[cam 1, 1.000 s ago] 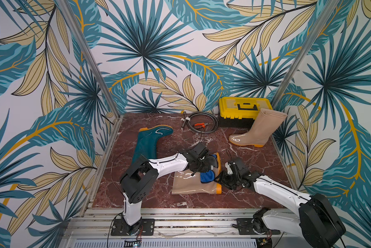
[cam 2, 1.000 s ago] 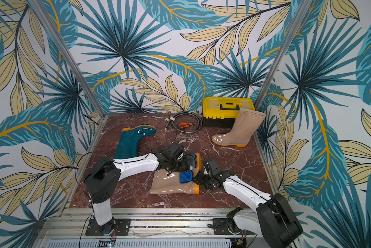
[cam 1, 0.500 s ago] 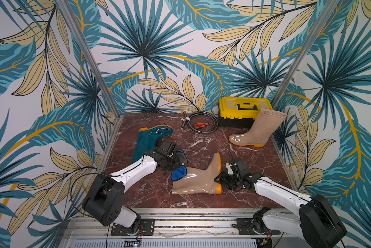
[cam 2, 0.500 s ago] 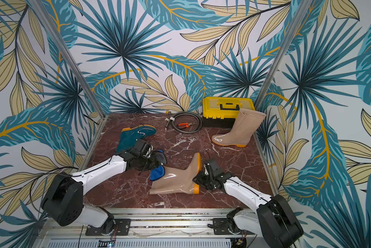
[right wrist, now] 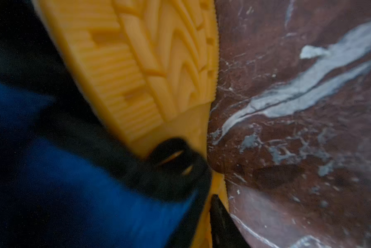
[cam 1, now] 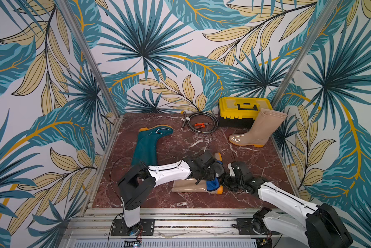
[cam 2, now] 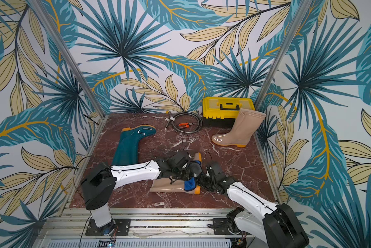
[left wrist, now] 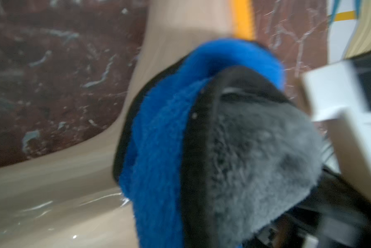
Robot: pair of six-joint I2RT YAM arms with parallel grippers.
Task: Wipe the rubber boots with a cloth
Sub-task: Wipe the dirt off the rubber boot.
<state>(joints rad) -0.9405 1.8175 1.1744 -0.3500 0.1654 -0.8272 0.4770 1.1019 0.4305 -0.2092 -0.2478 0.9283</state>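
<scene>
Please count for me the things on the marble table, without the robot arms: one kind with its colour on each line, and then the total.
beige rubber boots: 2
dark teal rubber boot: 1
blue cloth: 1
yellow toolbox: 1
coiled black cable: 1
orange-handled pliers: 1
Total: 7

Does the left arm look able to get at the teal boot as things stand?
Probably yes: the teal boot lies uncovered right beside the left arm, only table between it and the left gripper holding the cloth.
</scene>
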